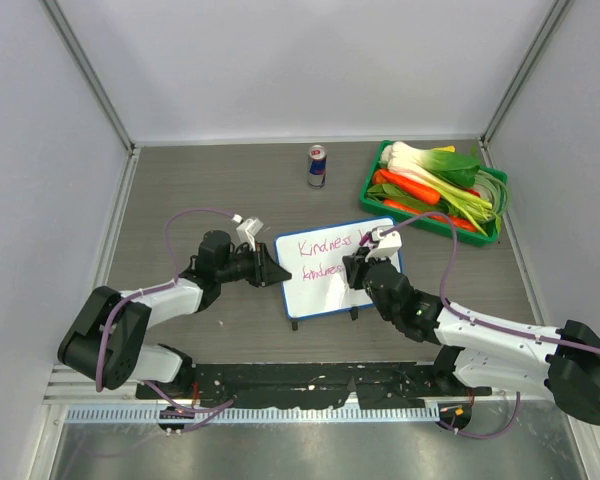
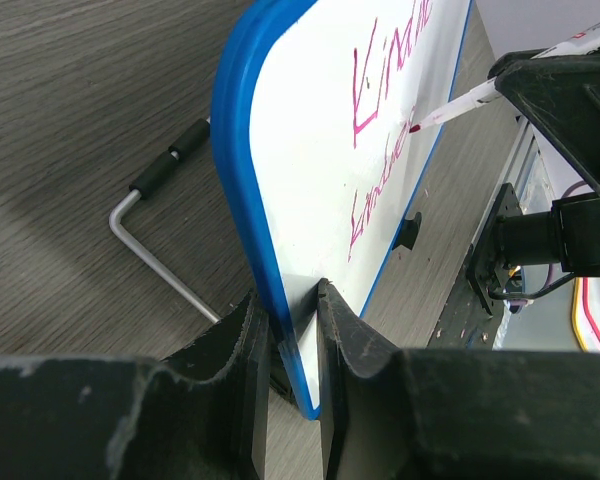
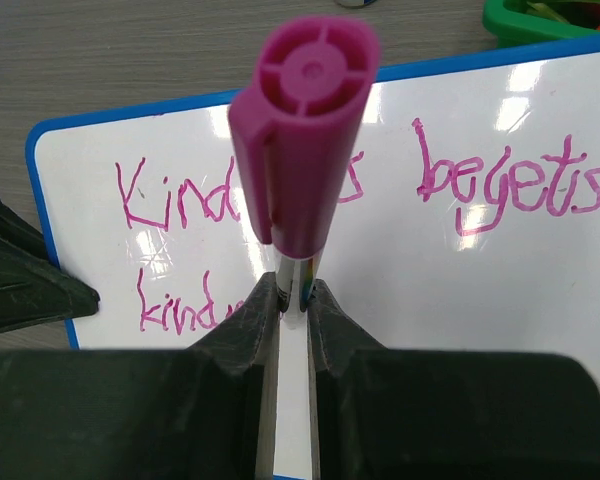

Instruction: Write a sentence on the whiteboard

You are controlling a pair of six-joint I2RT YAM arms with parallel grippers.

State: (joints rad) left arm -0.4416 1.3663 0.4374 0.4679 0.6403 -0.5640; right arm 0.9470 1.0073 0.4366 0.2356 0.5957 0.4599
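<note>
— How much room did we have around the whiteboard (image 1: 320,298)?
— It stood near the middle of the table (image 1: 180,180), and a bent wire leg (image 2: 160,230) with a black tip showed behind it. We saw bare tabletop to its left and along its far edge. A can (image 1: 318,166) stood well beyond that edge, and a green tray (image 1: 372,180) of vegetables lay near the far right corner.
— And our grippers?
— Our left gripper (image 2: 295,300) was clamped on the blue rim at the board's left edge. Our right gripper (image 3: 292,295) was closed on a magenta marker (image 3: 305,130) over the board's right half, with the tip at the white surface.
— How did the sentence (image 3: 500,185) look?
— We saw thin pink scrawl in two lines. The upper read "Kindness begets" and the lower began "kind"; the marker hid the rest in the wrist view
</note>
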